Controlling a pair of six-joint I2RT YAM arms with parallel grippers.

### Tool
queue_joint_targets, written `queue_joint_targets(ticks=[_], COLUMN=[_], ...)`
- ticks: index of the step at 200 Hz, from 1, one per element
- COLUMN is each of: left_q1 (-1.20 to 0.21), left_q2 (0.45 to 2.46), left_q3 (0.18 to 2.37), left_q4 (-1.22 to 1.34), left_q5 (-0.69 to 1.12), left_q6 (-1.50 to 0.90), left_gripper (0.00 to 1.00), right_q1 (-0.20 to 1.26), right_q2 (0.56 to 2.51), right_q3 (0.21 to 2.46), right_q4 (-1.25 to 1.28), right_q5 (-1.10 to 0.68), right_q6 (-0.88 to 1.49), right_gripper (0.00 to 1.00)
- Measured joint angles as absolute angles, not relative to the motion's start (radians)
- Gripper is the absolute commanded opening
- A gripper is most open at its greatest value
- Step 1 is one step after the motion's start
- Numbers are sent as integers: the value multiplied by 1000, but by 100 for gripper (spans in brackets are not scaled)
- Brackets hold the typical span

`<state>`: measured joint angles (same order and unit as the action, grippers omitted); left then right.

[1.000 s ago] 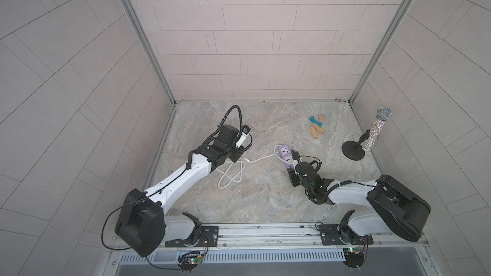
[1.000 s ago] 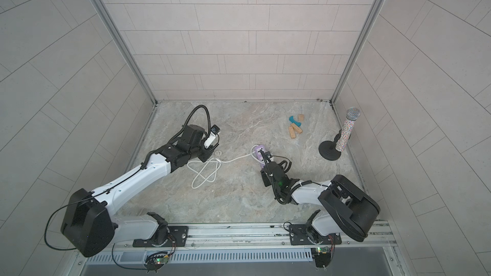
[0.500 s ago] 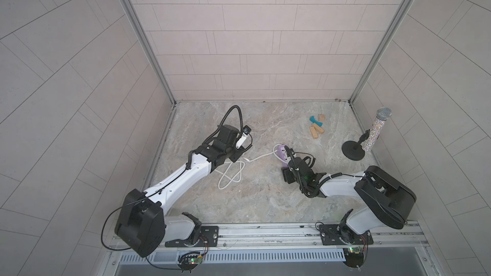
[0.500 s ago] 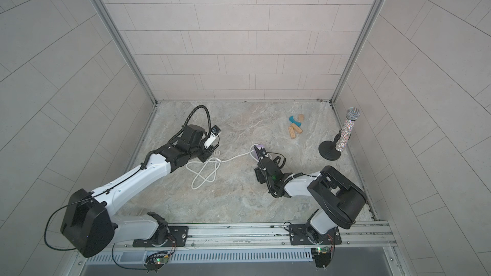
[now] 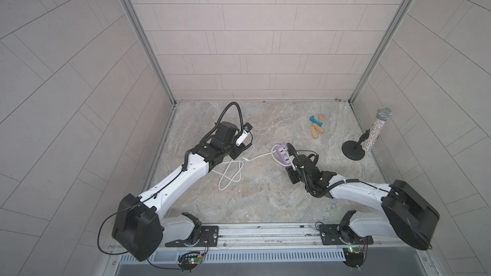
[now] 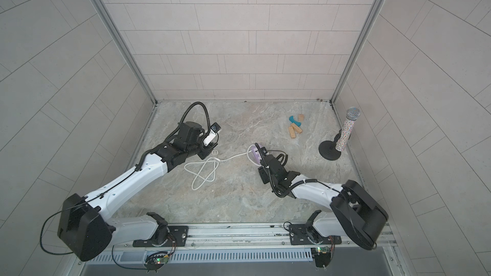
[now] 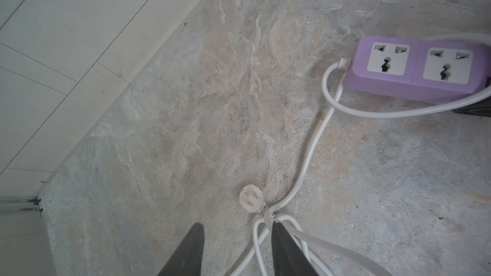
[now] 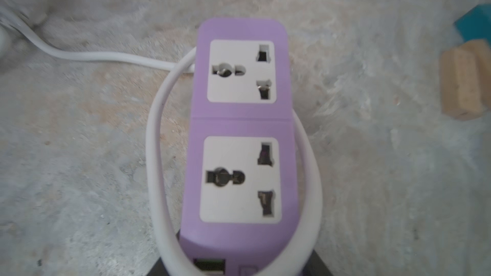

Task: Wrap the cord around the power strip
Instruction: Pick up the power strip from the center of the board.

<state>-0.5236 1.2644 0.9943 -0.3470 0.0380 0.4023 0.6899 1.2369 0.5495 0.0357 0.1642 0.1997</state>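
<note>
Two robot arms reach over a marbled stone worktop (image 5: 265,203) inside a tiled booth. The lilac strip (image 5: 282,153) lies near the middle with its sockets facing up.

Your right claw (image 5: 291,165) is at the strip's USB end. The right wrist view shows that end sitting between the dark jaws, but the strip hides their tips. You cannot tell from the pictures whether they are pressing on it.

The white cord (image 7: 310,150) leaves the strip's far end and makes one loose turn around the body. It runs along both long sides and across the USB end, with slack between cord and plastic. The cord then trails across the worktop towards your left arm and ends in several flat, overlapping loops. The round white plug (image 7: 251,202) lies prongs up beside those loops.

Your left claw (image 7: 236,225) hovers low over that spot. Its jaws are partly open, with the cord running between them, and they hold nothing. One finger (image 7: 287,248) sits just beside the cord where it crosses near the plug.

By the look of it, the task is at an early stage. One slack turn is in place, and most of the cord's length lies unwound. What appears left is to grip the cord near the plug, steady the strip, wind the remaining length around it in tighter turns, and tuck in the plug.

Well apart, near the back, lie a few tan blocks (image 5: 316,130). A glittery microphone (image 5: 376,131) stands on its stand at the right edge.
</note>
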Motion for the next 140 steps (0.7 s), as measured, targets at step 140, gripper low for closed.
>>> queue_joint_targets(ticks=[140], left_q1=[-517], left_q2=[1202], left_q3=[884], left_q4=[105], left_q5=[406], left_q6=[353], left_gripper=[63], right_q1=[361], right_q2=[1073], right_q3=[1244], right_q4=[-401], right_q5=[-346], right_q6=[-96], right_gripper=[0])
